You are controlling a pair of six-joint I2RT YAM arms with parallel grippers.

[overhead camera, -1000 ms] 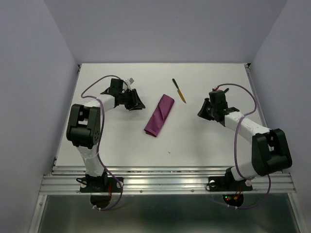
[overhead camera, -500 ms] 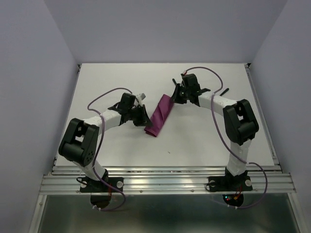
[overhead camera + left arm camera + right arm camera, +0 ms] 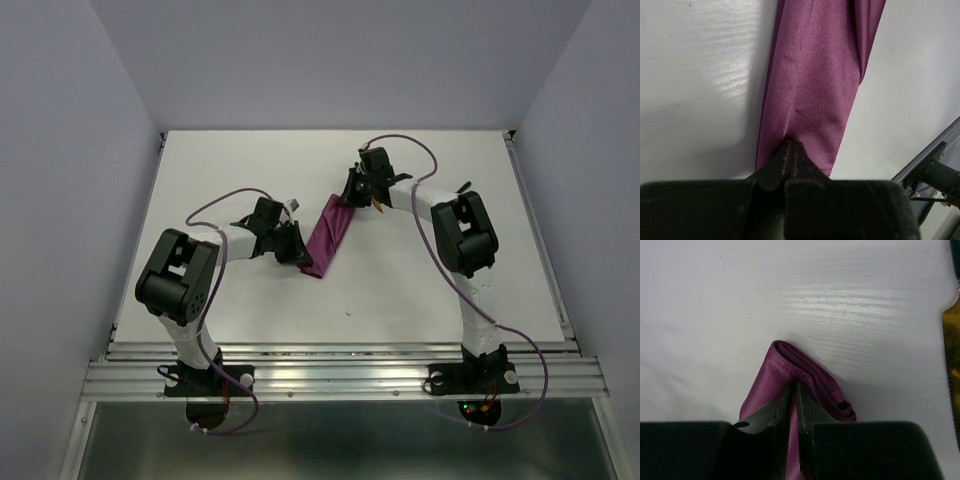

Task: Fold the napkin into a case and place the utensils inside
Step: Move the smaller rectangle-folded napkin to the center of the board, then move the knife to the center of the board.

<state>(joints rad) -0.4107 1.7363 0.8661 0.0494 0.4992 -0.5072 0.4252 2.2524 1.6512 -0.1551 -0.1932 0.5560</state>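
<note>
Left gripper (image 3: 293, 247) and right gripper (image 3: 362, 190) both clenched on napkin (image 3: 330, 232) ends, mid-frame. Slide together, cloth taut (knife (image 3: 951, 355) just beside right gripper).

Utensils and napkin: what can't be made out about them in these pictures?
Knife: right wrist view shows only gold blade and part of the dark green handle, cut by the right edge; from above the right arm covers most of it.
Second utensil: not identifiable; only a thin dark sliver beside that arm, too small.
Napkin ends: hidden by the left end effector and right end effector pinching them, so any pocket opening is unseen.
</note>
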